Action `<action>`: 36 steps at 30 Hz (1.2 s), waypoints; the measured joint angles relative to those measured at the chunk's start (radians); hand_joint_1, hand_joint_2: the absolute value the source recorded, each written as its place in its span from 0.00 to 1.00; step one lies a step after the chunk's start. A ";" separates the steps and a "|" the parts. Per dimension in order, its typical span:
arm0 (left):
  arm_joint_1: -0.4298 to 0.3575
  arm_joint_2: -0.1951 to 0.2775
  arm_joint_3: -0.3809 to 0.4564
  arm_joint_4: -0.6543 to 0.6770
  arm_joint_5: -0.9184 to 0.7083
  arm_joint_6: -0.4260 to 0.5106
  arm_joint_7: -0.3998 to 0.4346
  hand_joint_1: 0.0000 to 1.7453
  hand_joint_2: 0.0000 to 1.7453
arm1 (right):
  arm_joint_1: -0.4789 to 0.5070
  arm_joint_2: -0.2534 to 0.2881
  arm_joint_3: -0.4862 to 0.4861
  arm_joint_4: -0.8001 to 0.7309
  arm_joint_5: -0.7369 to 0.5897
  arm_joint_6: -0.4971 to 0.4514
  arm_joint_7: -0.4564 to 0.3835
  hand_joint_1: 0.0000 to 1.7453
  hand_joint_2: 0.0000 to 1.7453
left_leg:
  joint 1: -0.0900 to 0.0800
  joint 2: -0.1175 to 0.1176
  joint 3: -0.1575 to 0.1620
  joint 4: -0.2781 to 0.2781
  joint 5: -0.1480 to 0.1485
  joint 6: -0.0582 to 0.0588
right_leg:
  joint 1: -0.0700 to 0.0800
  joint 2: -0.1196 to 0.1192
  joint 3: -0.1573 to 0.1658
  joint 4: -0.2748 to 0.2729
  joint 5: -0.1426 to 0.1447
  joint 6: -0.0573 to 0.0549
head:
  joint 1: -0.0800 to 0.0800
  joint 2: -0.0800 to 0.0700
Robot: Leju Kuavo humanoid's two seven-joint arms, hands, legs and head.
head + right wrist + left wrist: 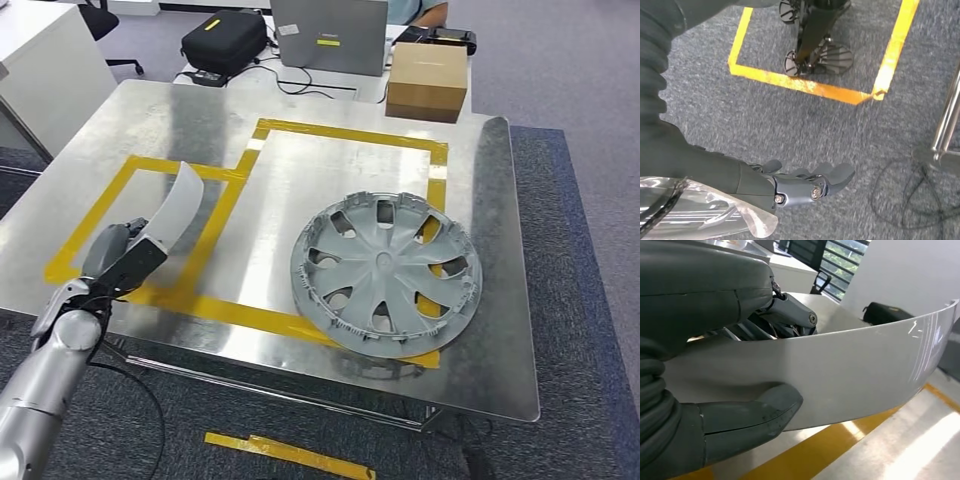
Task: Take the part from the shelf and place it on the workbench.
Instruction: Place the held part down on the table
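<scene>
Left arm: silver, entering from the near-left corner of the head view; forearm angled up toward the workbench (483,300).
Left hand (121,262): clenched on the part (175,208) — thumb (753,417) pressed against one face, darker fingers (791,315) bearing on the other, as the left wrist view shows.
Part: a thin, curved pale-grey strip, gripped at its lower end, its free end rising up and away over the left yellow-taped rectangle (90,225) — above the sheet, not resting on it, as far as can be judged.
Handling (judged): light and fairly stiff, with a glossy face that could slide between the fingers; the hold at one end leaves a long free length, so it may swing or tip on release. A hold nearer mid-length would steady it.
Right hand (806,182): hangs low over grey carpet, fingers extended and together, grasping nothing.
Wheel cover (386,272): grey, lying flat on the right of the workbench, across the tape of the larger rectangle, well apart from the part.
Far edge: cardboard box (427,80), laptop (330,35), black case (224,40).
</scene>
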 joint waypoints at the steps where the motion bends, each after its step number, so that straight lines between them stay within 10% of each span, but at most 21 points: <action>1: -0.013 -0.003 -0.005 0.017 -0.016 0.000 0.003 1.00 1.00 | -0.002 0.000 0.001 0.000 0.002 0.002 0.001 0.00 1.00 | 0.001 0.000 0.023 -0.048 0.033 0.002 | 0.000 0.000 0.000 0.001 0.000 0.000 | 0.000 0.000; 4: -0.062 -0.018 -0.028 0.065 -0.068 0.002 0.009 1.00 1.00 | -0.010 0.000 0.006 0.000 0.008 0.007 0.005 0.00 1.00 | -0.002 0.000 0.111 -0.234 0.107 0.013 | 0.003 0.000 -0.003 0.004 -0.001 0.009 | 0.000 0.000; 7: -0.093 -0.040 -0.060 0.120 -0.117 0.017 0.015 1.00 1.00 | -0.015 0.000 0.010 0.000 0.013 0.013 0.009 0.00 1.00 | -0.007 -0.001 0.123 -0.270 0.106 0.023 | 0.004 -0.001 -0.008 0.002 0.003 0.026 | 0.001 0.000; 11: -0.121 -0.074 -0.079 0.172 -0.125 0.063 0.005 0.00 1.00 | -0.016 0.000 0.014 0.000 0.017 0.014 0.010 0.00 0.00 | -0.001 0.001 0.123 -0.281 0.116 0.045 | 0.002 -0.001 -0.066 0.109 -0.065 0.044 | 0.006 0.000; 13: -0.135 -0.087 -0.080 0.193 -0.121 0.085 0.005 0.00 0.50 | -0.015 0.001 0.017 0.000 0.018 0.014 0.011 0.00 0.00 | -0.002 0.001 0.120 -0.280 0.116 0.049 | 0.001 -0.001 -0.130 0.243 -0.122 0.049 | 0.008 0.000; 15: -0.143 -0.099 -0.080 0.209 -0.113 0.097 0.006 0.00 0.00 | -0.013 0.002 0.018 0.000 0.018 0.014 0.013 0.00 0.00 | -0.003 0.000 0.119 -0.279 0.116 0.049 | 0.000 -0.001 -0.150 0.284 -0.118 0.051 | 0.008 0.000; 20: -0.156 -0.131 -0.079 0.221 -0.086 0.136 0.037 0.00 0.00 | -0.015 0.003 0.019 0.000 0.013 0.010 0.017 0.00 0.00 | -0.009 -0.004 0.114 -0.266 0.111 0.036 | 0.001 -0.004 -0.016 0.020 -0.001 0.042 | 0.007 0.000; 25: -0.154 -0.146 -0.078 0.221 -0.081 0.150 0.058 0.00 0.00 | -0.009 0.006 0.019 0.000 0.009 0.004 0.017 0.00 0.00 | -0.007 -0.004 0.094 -0.223 0.081 0.013 | -0.003 -0.004 -0.012 0.009 0.001 0.015 | 0.005 0.000; 28: -0.152 -0.147 -0.075 0.221 -0.079 0.150 0.060 0.00 0.00 | -0.008 0.006 0.018 0.000 0.009 0.002 0.017 0.00 0.00 | -0.004 -0.004 0.014 -0.039 -0.008 0.002 | -0.003 -0.004 -0.011 0.008 0.001 0.005 | 0.003 0.000; 30: -0.147 -0.147 -0.075 0.221 -0.079 0.150 0.061 0.00 0.00 | -0.006 0.006 0.018 0.000 0.009 0.001 0.017 0.00 0.00 | -0.004 -0.004 -0.014 0.023 -0.017 0.004 | -0.002 -0.003 -0.011 0.008 0.001 0.005 | 0.003 0.000; 34: -0.153 -0.148 -0.074 0.221 -0.079 0.150 0.062 0.00 0.00 | -0.006 0.010 0.019 0.001 0.009 0.001 0.017 0.00 0.00 | -0.011 -0.004 0.092 -0.202 0.098 0.030 | 0.003 -0.003 -0.010 0.009 0.001 0.007 | 0.003 0.000; 36: -0.156 -0.149 -0.073 0.221 -0.079 0.151 0.062 0.00 0.00 | -0.006 0.013 0.019 0.001 0.009 0.001 0.017 0.00 0.00 | -0.018 -0.004 0.117 -0.262 0.108 0.040 | 0.003 -0.004 -0.015 0.009 0.002 0.015 | 0.004 0.000</action>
